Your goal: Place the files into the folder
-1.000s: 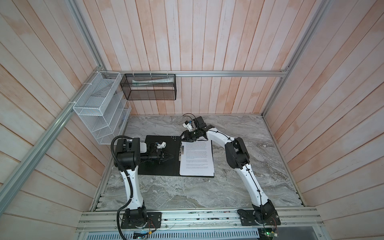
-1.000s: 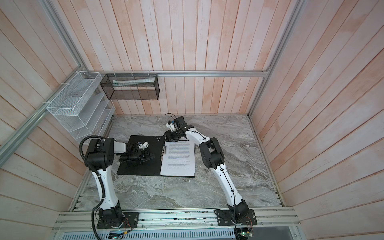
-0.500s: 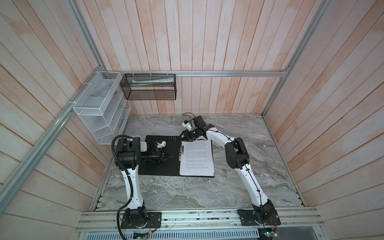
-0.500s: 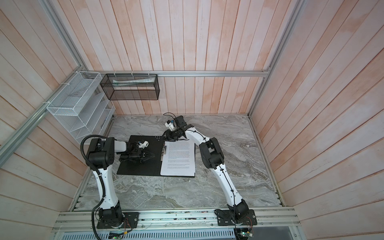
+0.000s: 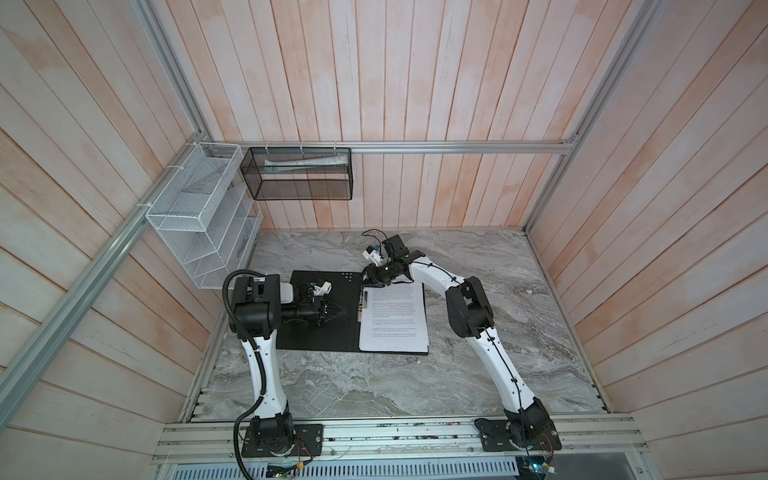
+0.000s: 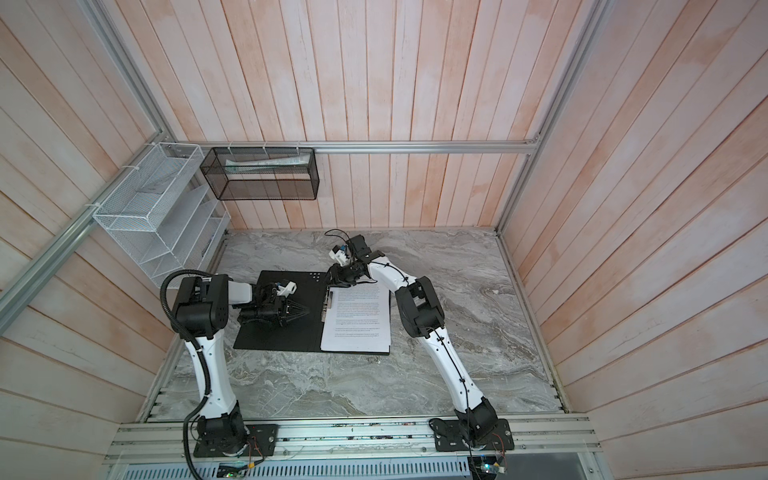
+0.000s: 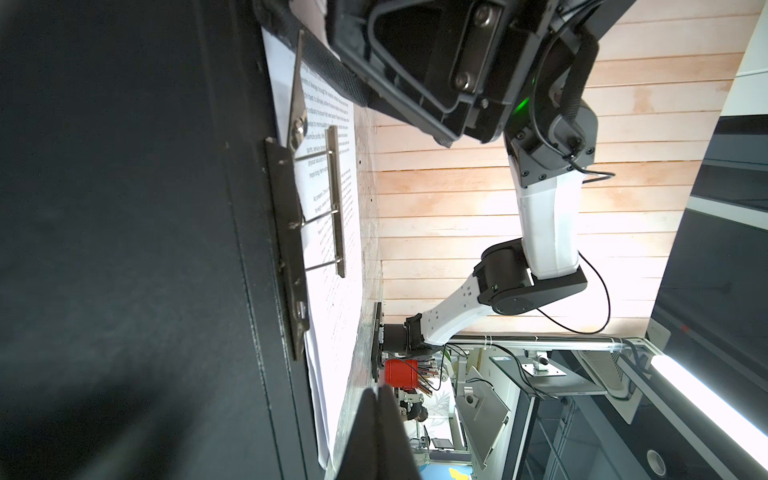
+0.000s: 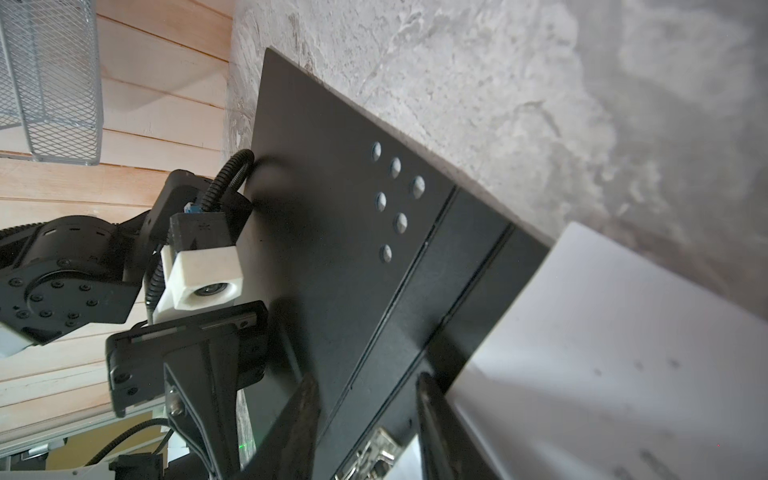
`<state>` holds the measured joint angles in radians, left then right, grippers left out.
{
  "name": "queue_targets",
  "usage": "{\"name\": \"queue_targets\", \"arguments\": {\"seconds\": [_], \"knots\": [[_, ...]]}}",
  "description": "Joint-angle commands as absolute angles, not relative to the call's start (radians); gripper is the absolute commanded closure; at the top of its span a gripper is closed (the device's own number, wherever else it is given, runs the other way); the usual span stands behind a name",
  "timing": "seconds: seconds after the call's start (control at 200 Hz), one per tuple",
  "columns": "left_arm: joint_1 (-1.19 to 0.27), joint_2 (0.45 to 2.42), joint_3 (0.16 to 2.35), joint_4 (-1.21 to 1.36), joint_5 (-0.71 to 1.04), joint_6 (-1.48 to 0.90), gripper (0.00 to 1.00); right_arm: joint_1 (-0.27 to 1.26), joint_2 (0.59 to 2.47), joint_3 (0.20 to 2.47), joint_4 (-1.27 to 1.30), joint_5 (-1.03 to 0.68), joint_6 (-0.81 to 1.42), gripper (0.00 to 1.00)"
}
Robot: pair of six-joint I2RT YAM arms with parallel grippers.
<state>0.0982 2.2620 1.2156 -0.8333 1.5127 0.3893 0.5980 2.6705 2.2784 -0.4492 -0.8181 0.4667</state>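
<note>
one folder (image 5: 316, 336) (image 6: 272, 336), open and flat on the grey stone table (image 5: 374, 386), black inside up, a bit left of the middle. wider from left to right when open like this; spine in a line from near to far. six small round dots (image 8: 395, 166) on the left flap, at its far end by the spine.

on the right half of the folder, the files (image 5: 394, 318) (image 6: 358, 320): a neat pile of white sheets with small black print. long side from near to far, the same way as the spine; lines of print from left to right. cannot count the sheets in the pile. left edge of the pile under the bar of one metal spine clip (image 5: 362, 302) (image 7: 336, 199), also long from near to far.

two arms, two grippers. left gripper (image 5: 343, 309) (image 7: 379, 392) low over the left flap, pointing right at the clip, near it but apart from it; jaws pressed tight together, holding nothing. right gripper (image 5: 369, 283) (image 8: 366, 380) down at the far end of the spine clip, pointing left and near; jaws apart, one on each side of the spine. cannot tell if touching the clip.

one white wire rack (image 5: 199, 216) on the left wall and one black mesh basket (image 5: 299, 174) on the far wall, both well apart from the folder.
</note>
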Motion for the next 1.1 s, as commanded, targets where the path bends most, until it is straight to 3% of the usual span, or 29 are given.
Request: {"name": "queue_targets", "arguments": {"seconds": [0.0, 0.18, 1.096], "knots": [[0.114, 2.359, 1.176, -0.858, 1.448, 0.418, 1.00, 0.609, 2.687, 2.298, -0.493, -0.809, 0.443, 0.60], [0.116, 2.365, 1.178, -0.853, 1.448, 0.408, 1.00, 0.614, 2.672, 2.300, -0.494, -0.822, 0.444, 0.65], [0.115, 2.339, 1.150, -0.767, 1.432, 0.336, 1.00, 0.651, 2.534, 2.260, -0.576, -0.801, 0.386, 0.67]]}}
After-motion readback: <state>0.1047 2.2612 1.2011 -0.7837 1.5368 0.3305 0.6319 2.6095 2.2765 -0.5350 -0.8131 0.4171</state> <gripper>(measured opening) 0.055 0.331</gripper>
